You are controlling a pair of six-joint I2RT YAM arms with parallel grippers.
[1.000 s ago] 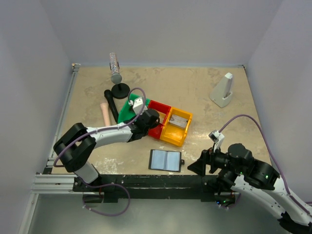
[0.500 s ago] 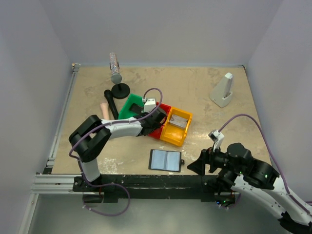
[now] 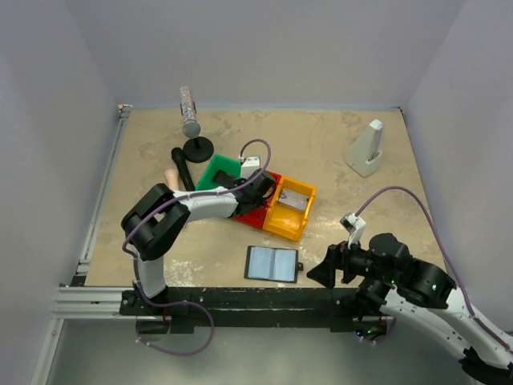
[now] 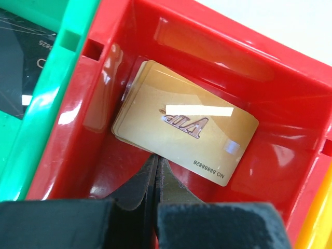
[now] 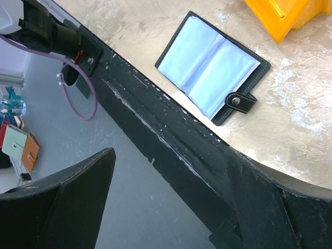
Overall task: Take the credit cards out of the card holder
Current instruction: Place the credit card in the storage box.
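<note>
The card holder (image 3: 272, 263) lies open and flat near the table's front edge, its two pale blue panels facing up; it also shows in the right wrist view (image 5: 210, 65). A stack of gold cards (image 4: 181, 127) lies in the red bin (image 4: 290, 104). My left gripper (image 4: 155, 160) is shut inside that bin, its tips at the near edge of the top gold card and holding nothing. In the top view it (image 3: 258, 192) sits over the red bin (image 3: 264, 176). My right gripper (image 5: 168, 171) is open and empty, hanging over the table's front edge, right of the holder.
A green bin (image 3: 215, 175) with a black card (image 4: 21, 52) sits left of the red one. A yellow bin (image 3: 280, 224) holding a grey card (image 3: 295, 200) sits right of it. A black stand (image 3: 196, 147) and black cylinder (image 3: 183, 168) are behind. A white stand (image 3: 365, 151) is at the far right.
My left gripper has come down from over the red bin into it. My right arm has barely shifted. The card holder has not moved.
</note>
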